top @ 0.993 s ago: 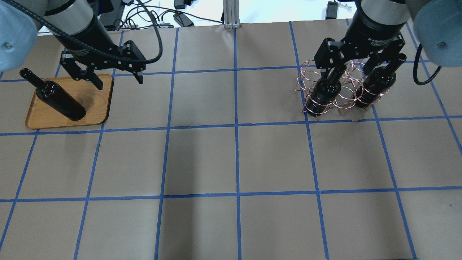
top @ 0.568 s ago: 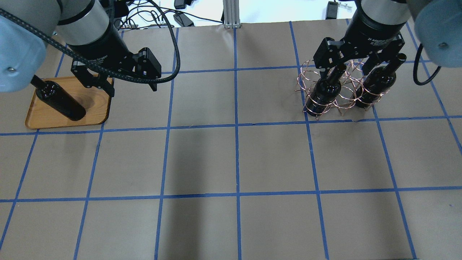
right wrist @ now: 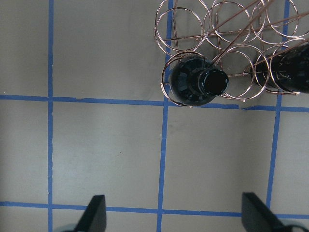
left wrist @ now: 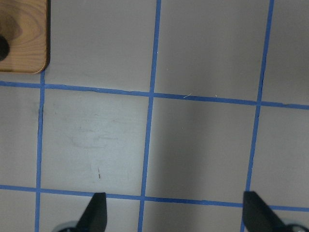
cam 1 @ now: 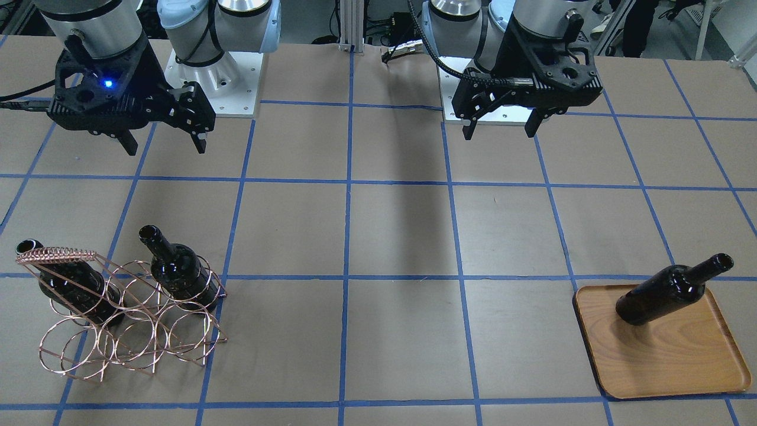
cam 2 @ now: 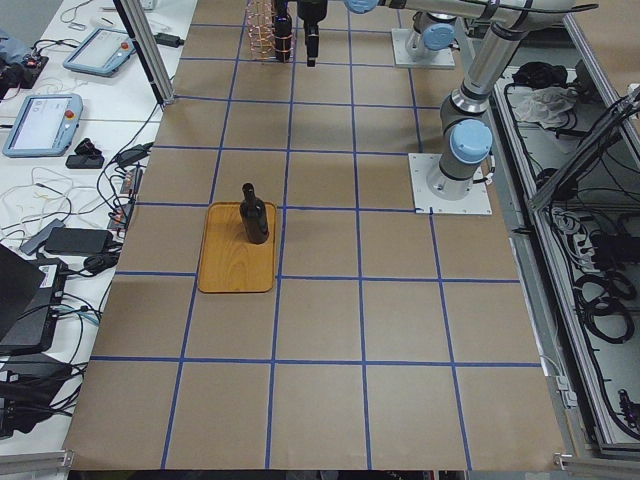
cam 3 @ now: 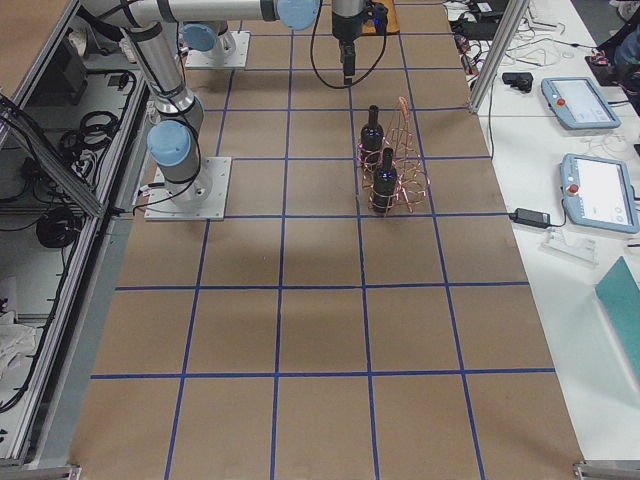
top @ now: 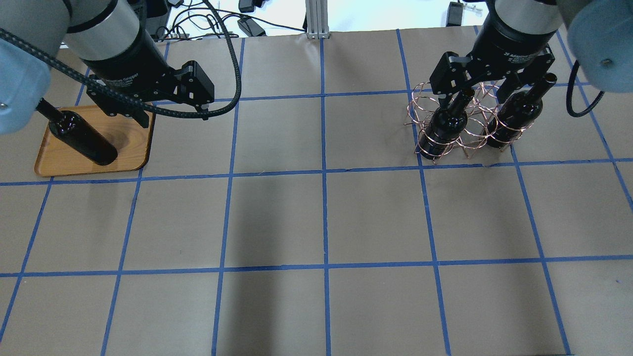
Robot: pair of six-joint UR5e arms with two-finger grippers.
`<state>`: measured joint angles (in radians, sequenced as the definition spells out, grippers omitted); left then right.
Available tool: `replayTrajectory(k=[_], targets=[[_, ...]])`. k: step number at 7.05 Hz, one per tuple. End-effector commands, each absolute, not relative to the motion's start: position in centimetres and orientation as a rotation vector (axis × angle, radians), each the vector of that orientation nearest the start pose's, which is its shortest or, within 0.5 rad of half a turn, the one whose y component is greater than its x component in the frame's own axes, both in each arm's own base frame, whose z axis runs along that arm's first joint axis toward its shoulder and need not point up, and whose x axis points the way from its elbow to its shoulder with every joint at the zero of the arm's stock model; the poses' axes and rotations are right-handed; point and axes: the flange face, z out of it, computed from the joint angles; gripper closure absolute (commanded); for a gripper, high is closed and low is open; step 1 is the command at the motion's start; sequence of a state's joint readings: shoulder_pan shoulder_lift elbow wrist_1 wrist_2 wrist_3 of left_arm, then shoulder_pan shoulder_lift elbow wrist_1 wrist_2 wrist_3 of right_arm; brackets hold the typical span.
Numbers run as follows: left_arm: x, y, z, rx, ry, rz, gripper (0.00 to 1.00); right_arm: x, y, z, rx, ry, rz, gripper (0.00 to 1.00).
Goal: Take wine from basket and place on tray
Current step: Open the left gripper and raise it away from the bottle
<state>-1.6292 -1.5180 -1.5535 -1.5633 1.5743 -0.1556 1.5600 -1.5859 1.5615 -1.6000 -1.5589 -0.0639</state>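
The left claw (cam 1: 500, 127), open and empty, had withdrawn from the tray (cam 1: 668, 367), leaving one wine (cam 1: 668, 293) delivered; the right claw (cam 1: 164, 145) waited open.

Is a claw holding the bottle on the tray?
No, the bottle stands alone on the tray; the left claw is open, apart.

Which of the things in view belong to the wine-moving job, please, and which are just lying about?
Job in hand: wine bottle standing on the wooden tray; two wine bottles in the copper wire basket.
Lying about: teach pendants on side benches; cables beyond the table.
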Motion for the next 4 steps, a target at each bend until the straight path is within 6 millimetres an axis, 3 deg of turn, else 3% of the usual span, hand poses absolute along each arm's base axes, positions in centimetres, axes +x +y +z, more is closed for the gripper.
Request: replayTrajectory(k=[1, 4], targets=[[-16.1, -46.7, 52.7, -0.159, 3.143, -0.161, 0.0, 12.8, -49.2, 50.4, -0.08, 3.131, -0.087, 0.0], [-15.8, -45.8, 50.8, -0.139, 3.127, -0.012, 0.0, 12.9, -48.8, 50.9, -0.08, 3.129, -0.101, 0.0]])
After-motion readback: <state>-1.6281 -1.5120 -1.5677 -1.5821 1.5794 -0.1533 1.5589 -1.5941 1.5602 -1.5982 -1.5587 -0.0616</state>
